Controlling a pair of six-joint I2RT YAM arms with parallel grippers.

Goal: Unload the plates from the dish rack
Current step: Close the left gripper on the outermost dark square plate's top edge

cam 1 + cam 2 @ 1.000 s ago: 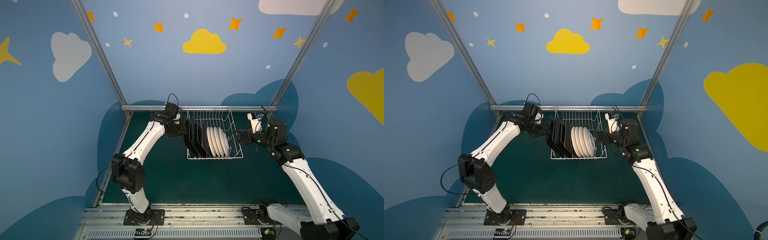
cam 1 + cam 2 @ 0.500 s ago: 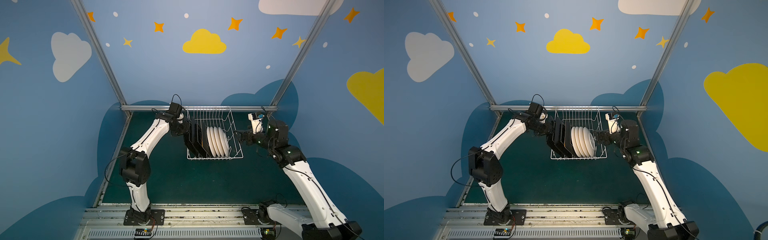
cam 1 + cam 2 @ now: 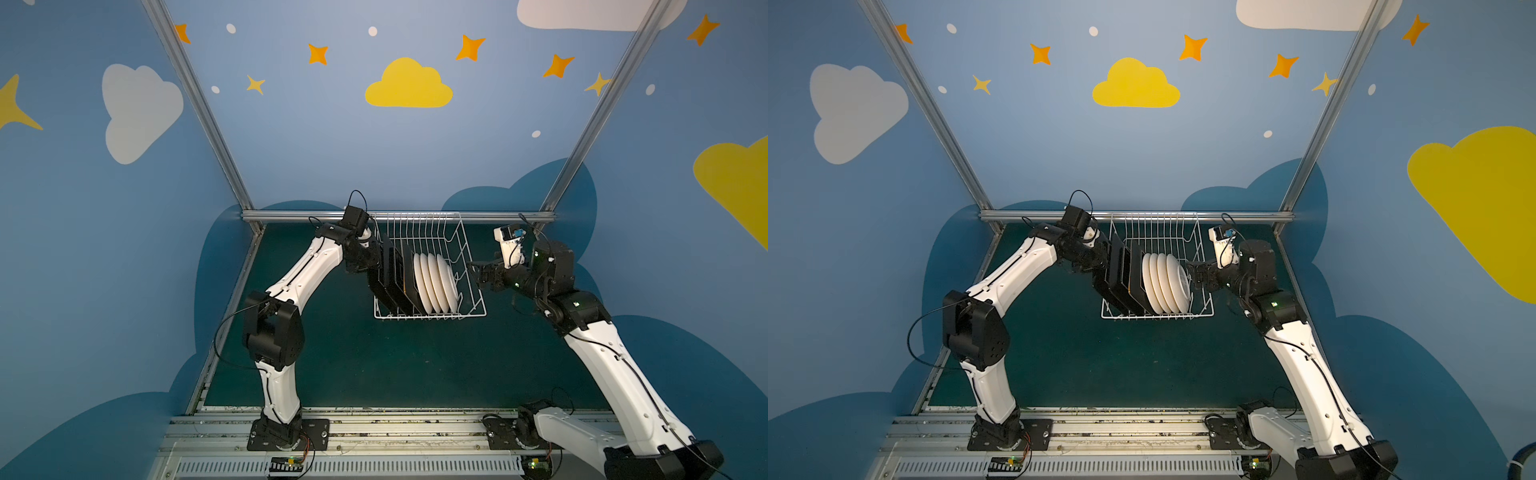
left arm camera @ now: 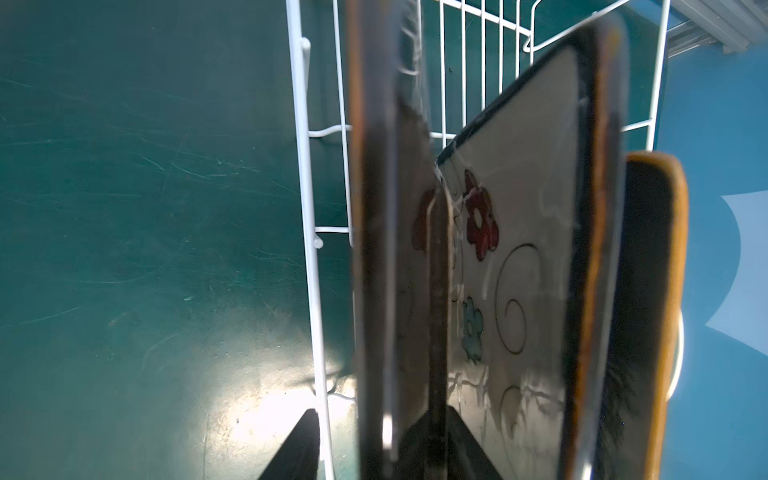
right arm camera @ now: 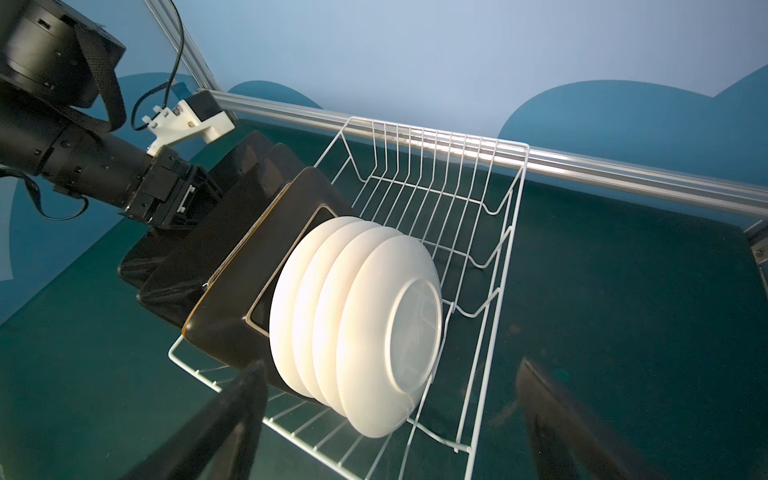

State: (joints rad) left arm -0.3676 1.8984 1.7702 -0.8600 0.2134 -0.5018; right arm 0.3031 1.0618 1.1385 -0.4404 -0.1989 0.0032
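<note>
The outermost black plate (image 4: 374, 208) stands on edge at the left end of the dish rack (image 3: 432, 317), with the left end effector (image 4: 380, 419) astride it, fingers (image 4: 299, 449) apart. Best pinch that rim alone, clear of the wire, and lift straight. The right end effector (image 5: 390, 365) hovers wide open off the rack's right end; no writing is readable, only painted flowers (image 4: 480, 216).

Glossy black plates (image 5: 224, 307), perhaps ceramic

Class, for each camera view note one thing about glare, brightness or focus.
Left wrist view: the nearest black rounded-square plate blurred edge-on; bright glare on the green table mat. Right wrist view: the round white plates sharp, the dark fingers of the right gripper blurred. In both top views: the white wire dish rack sharp, the mat dim.
</note>
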